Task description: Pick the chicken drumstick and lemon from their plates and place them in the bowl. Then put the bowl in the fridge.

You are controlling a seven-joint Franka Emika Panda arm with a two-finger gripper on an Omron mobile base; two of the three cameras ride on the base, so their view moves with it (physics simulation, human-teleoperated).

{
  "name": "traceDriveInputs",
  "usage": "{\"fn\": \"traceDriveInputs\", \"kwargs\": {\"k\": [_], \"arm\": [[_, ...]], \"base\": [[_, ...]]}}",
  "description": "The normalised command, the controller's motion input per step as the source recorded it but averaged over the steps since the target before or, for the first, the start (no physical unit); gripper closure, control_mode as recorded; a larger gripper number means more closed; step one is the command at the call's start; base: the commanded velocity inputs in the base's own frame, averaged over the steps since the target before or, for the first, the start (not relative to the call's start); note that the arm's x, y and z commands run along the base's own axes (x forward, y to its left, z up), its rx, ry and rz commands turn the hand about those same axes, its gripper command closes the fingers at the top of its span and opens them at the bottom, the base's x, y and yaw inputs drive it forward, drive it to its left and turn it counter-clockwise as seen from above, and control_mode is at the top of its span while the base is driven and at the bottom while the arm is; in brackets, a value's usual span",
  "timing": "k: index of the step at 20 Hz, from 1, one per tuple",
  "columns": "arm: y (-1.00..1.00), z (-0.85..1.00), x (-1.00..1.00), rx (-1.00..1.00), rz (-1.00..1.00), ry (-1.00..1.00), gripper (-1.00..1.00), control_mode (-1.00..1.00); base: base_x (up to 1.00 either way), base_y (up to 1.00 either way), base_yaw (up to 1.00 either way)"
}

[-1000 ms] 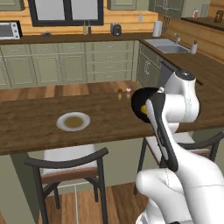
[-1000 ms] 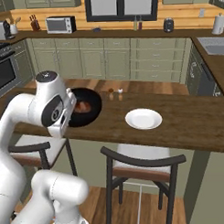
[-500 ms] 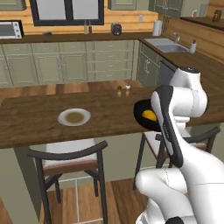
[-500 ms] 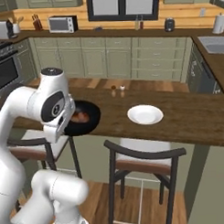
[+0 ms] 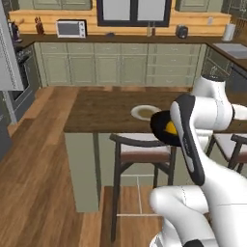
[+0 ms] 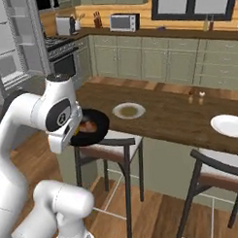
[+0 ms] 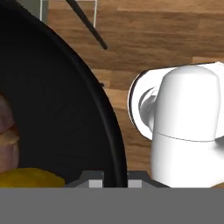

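**A:** What's different from a second ago?

**B:** The base has swung round, so the whole picture has shifted; the counter things haven't moved, my cameras have. A second ago I was looking square at the island with the sink corner behind it. Now the left base view takes in the range side of the kitchen, with the microwave (image 5: 71, 28) on the back counter and a grey edge at far left that may be the fridge; I can't tell.

**A:** And the bowl?

**B:** The bowl (image 6: 90, 127) is off the island (image 6: 164, 114), carried out over the stool (image 6: 109, 143). My gripper (image 7: 105, 181) is clamped on its rim at the bottom of the hand view. The lemon (image 5: 171, 128) and the chicken drumstick (image 6: 88, 126) sit inside it.

**A:** The plates?

**B:** Both on the island: the tan-centred plate (image 6: 129, 110) and the white plate (image 6: 229, 125).

**A:** So where are we?

**B:** I'd judge loading is done and I'm driving for the fridge. Keeping the bowl level is my worry.
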Motion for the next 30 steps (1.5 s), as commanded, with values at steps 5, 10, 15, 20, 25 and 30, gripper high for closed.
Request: {"fn": "traceDriveInputs", "kwargs": {"k": [5,10,15,20,25,30], "arm": [[0.00,0.00,0.00,0.00,0.00,0.00,1.00,1.00],[0.00,0.00,0.00,0.00,0.00,0.00,1.00,1.00],[0.00,0.00,0.00,0.00,0.00,0.00,1.00,1.00],[0.00,0.00,0.00,0.00,0.00,0.00,1.00,1.00],[0.00,0.00,0.00,0.00,0.00,0.00,1.00,1.00],[0.00,0.00,0.00,0.00,0.00,0.00,1.00,1.00]], "base": [[-0.13,0.94,0.53],[0.23,0.89,0.45],[0.58,0.86,0.34],[0.94,0.41,0.09],[0.96,-0.23,-0.02],[0.75,-0.20,-0.10]]}}
